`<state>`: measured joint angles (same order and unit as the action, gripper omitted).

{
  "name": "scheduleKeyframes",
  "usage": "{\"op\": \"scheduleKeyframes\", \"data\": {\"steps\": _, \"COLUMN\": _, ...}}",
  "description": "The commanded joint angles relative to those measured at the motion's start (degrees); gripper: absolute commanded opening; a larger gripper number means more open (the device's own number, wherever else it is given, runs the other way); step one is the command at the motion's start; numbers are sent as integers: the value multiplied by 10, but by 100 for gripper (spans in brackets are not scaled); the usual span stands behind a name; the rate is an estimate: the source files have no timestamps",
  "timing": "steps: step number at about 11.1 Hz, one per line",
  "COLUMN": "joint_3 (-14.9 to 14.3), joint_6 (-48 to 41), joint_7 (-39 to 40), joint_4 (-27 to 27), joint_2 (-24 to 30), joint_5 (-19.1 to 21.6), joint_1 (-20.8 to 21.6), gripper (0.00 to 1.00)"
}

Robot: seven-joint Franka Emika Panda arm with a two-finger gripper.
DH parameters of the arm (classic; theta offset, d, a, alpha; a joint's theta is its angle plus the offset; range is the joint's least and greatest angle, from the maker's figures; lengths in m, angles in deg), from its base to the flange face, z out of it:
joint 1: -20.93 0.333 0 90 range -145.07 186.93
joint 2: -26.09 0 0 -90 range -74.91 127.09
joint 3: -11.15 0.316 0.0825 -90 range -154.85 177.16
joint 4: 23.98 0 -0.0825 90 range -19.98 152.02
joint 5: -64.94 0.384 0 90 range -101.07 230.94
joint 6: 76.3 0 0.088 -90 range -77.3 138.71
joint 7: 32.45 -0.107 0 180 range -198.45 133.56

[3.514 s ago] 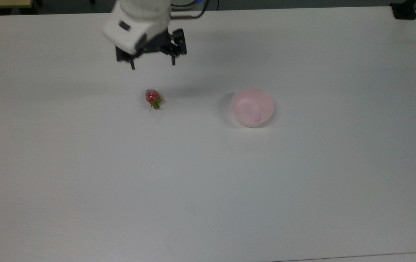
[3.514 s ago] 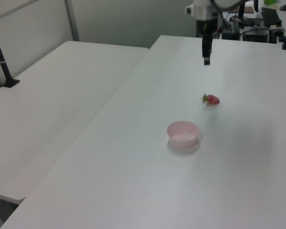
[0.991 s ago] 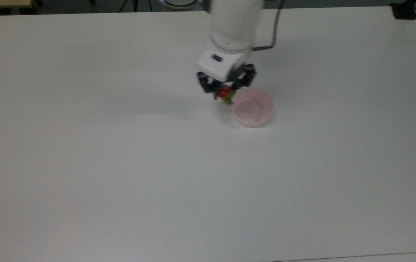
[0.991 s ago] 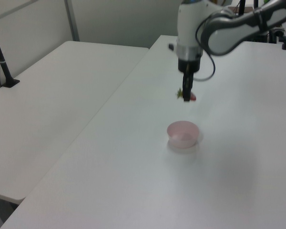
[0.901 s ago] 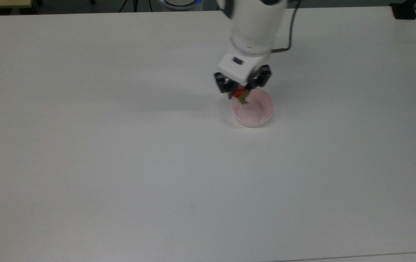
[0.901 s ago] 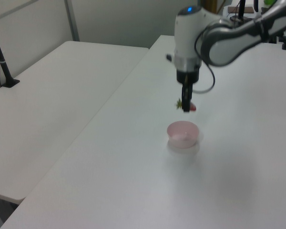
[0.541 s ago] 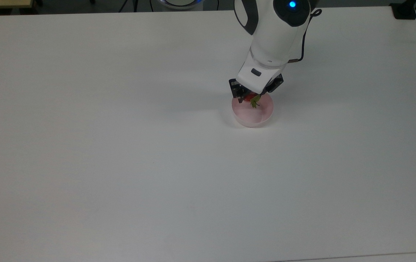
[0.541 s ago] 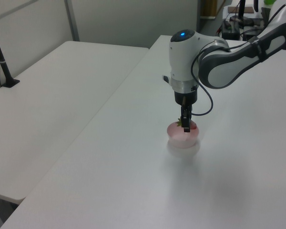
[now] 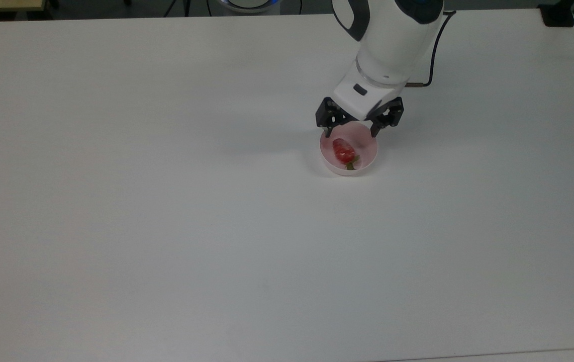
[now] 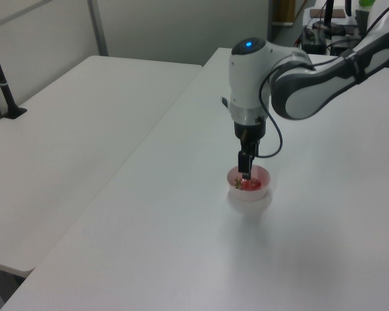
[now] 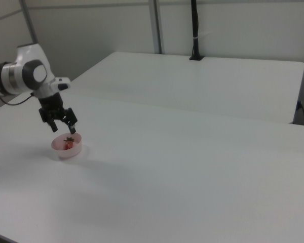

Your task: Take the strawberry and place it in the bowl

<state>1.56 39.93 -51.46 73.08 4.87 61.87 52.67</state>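
Jaws [image 9: 350, 133] spread wide, empty, hanging just above the far rim of the bowl [image 9: 370, 157] in the top view; one black fingertip [image 9: 328, 134] over the top view's left rim, the other over the top view's right. Directly beneath and a little nearer the camera than the jaws, the strawberry [image 9: 342, 150] lying on the bowl's flat bottom, red body toward the jaws, green leaves pointing away toward the near wall. No contact between strawberry and fingers.

In the left view, jaws [image 10: 246, 173] seen edge-on as one dark stem dipping to the bowl [image 10: 264, 189], partly covering the strawberry [image 10: 251, 184]. In the right view, jaws [image 11: 65, 132] clearly apart, poised over the bowl [image 11: 71, 151] with the strawberry [image 11: 68, 145] visible as a red spot inside.

Above the jaws, the white arm [image 9: 392, 42] rising and leaning toward the top view's right, a dark cable [image 9: 434, 55] looping beside it. Around the bowl, bare white desk [image 9: 166, 226] on every side. Well away from the jaws: a second white desk [image 10: 65, 142] butted alongside at the left view's left, with a black clamped post [image 10: 3, 87] on it; another black post [image 11: 195, 30] on the far desk in the right view; dark equipment [image 10: 340, 35] behind the arm at the left view's upper right.
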Motion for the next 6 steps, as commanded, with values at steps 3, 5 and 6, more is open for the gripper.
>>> {"op": "scheduleKeyframes", "data": {"steps": 3, "joint_3": 64, "joint_6": -165, "joint_7": 128, "joint_4": -5, "joint_2": 151, "joint_5": -11, "joint_1": -207, "gripper": 100}}
{"op": "scheduleKeyframes", "data": {"steps": 5, "joint_3": 42, "joint_6": -205, "joint_7": 146, "joint_4": -36, "joint_2": 157, "joint_5": -12, "joint_1": -222, "gripper": 100}}
{"op": "scheduleKeyframes", "data": {"steps": 6, "joint_3": 23, "joint_6": -201, "joint_7": 153, "joint_4": -41, "joint_2": 155, "joint_5": -3, "joint_1": -223, "gripper": 100}}
